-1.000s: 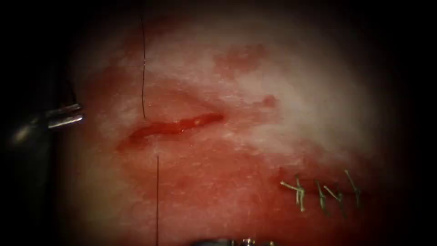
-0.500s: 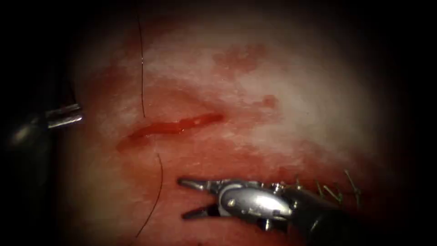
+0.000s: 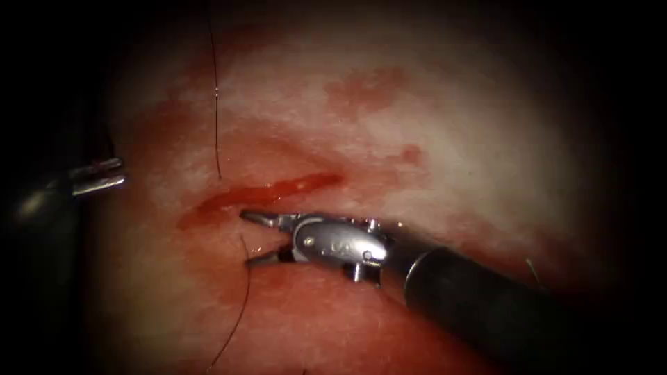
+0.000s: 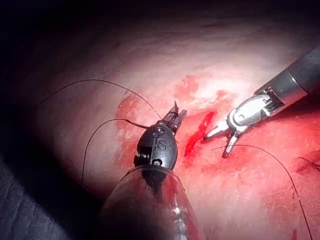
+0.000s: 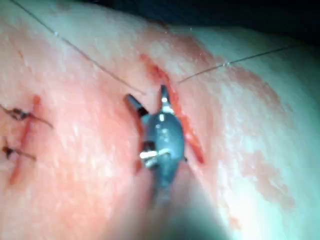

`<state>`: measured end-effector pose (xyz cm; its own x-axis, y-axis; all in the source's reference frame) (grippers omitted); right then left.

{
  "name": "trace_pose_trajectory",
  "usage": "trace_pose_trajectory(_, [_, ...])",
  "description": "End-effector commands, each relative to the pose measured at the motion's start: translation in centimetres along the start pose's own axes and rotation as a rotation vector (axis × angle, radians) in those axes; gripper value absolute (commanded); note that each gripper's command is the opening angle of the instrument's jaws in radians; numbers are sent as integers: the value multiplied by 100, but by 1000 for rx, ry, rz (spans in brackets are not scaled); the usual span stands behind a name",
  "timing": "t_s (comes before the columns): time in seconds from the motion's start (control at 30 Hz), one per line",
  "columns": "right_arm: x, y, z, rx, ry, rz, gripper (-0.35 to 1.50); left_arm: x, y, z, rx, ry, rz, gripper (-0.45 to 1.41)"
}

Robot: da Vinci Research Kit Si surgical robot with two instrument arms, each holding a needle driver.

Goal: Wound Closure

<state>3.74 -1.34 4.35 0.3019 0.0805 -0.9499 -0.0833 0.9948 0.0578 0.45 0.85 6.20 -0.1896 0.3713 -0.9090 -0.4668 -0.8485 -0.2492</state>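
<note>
The cut [image 3: 271,191] lies in the tissue [image 3: 431,125], wet with red fluid. Dark thread [image 3: 216,104] runs down to its far edge, and a second strand [image 3: 240,312] leaves the near edge. My right tool [image 3: 250,239] sits just below the cut's left end. Its jaws are open astride the spot where that strand meets the tissue [image 5: 145,92], and they hold nothing. My left tool [image 3: 97,177] waits left of the cut. In the left wrist view its jaws [image 4: 175,116] are shut on a dark curved piece that looks like the needle [image 4: 139,123], clear of the tissue, with thread trailing.
Older stitches [image 5: 20,117] close a second cut further right. In the endoscope view the right tool's shaft [image 3: 472,298] crosses over them. Loose thread [image 4: 90,81] arcs over the tissue beside the left tool.
The right tool came in from the lower right with its jaws opening and moved up-left to the cut, covering the old stitches. The near strand now bows. The left tool has stayed put.
</note>
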Motion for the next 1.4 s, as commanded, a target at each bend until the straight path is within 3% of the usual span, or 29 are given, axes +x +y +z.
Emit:
trace_pose_trajectory(0.03, [-1, 1, 16, 3, 6, -3, 123, -4, -1, 7, -2, 1, 0, -45])
trace_pose_trajectory(0.13, [3, -1, 21, 5, 10, -2, 118, -4, -1, 7, -3, 2, 6, -45])
trace_pose_trajectory(0.17, [5, -3, 21, 22, 18, -3, 84, -4, -1, 7, -3, 2, 7, -45])
trace_pose_trajectory(0.2, [5, -3, 21, 22, 18, -3, 84, -4, -1, 7, -3, 2, 7, -45])
trace_pose_trajectory(0.27, [8, -6, 17, 83, 25, -7, -17, -4, -1, 7, -2, 2, 7, -45])
trace_pose_trajectory(0.3, [8, -8, 15, 98, 22, -10, -35, -4, -1, 7, -2, 1, 7, -45])
trace_pose_trajectory(0.4, [24, -33, -13, 168, 20, -34, -35, -4, -1, 7, -3, -2, 7, -45])
trace_pose_trajectory(0.53, [41, -60, -29, 183, 31, -45, -35, -4, -1, 7, -2, -2, 7, -45])
trace_pose_trajectory(0.67, [54, -83, -37, 198, 42, -47, -35, -4, 0, 8, -4, -1, 7, -45])
trace_pose_trajectory(0.77, [77, -127, -45, 242, 50, -50, -35, -4, 0, 8, -3, -1, 8, -45])
trace_pose_trajectory(0.93, [96, -151, -50, 259, 73, -65, -35, -4, 0, 8, -3, -1, 8, -45])
trace_pose_trajectory(1.0, [98, -147, -55, 222, 111, -55, 19, -4, 0, 8, -5, 1, 8, -45])
trace_pose_trajectory(1.03, [98, -147, -55, 222, 111, -55, 19, -4, 0, 8, -5, 1, 8, -45])
trace_pose_trajectory(1.07, [97, -143, -57, 197, 116, -50, 51, -4, 0, 8, -5, 1, 8, -45])
trace_pose_trajectory(1.1, [95, -137, -59, 148, 110, -42, 96, -4, 1, 7, -5, 1, 8, -45])
trace_pose_trajectory(1.13, [93, -131, -62, 112, 106, -34, 111, -4, 1, 7, -5, 0, 8, -45])
trace_pose_trajectory(1.2, [84, -109, -72, 70, 88, -14, 123, -3, 1, 7, -5, 0, 8, -45])
trace_pose_trajectory(1.3, [79, -96, -78, 54, 80, -3, 123, -4, 1, 7, -5, 0, 8, -45])
trace_pose_trajectory(1.33, [69, -75, -83, 21, 70, 4, 123, -4, 1, 7, -4, 0, 8, -45])
trace_pose_trajectory(1.4, [61, -62, -82, 6, 63, 1, 123, -3, 1, 7, -4, 0, 8, -45])
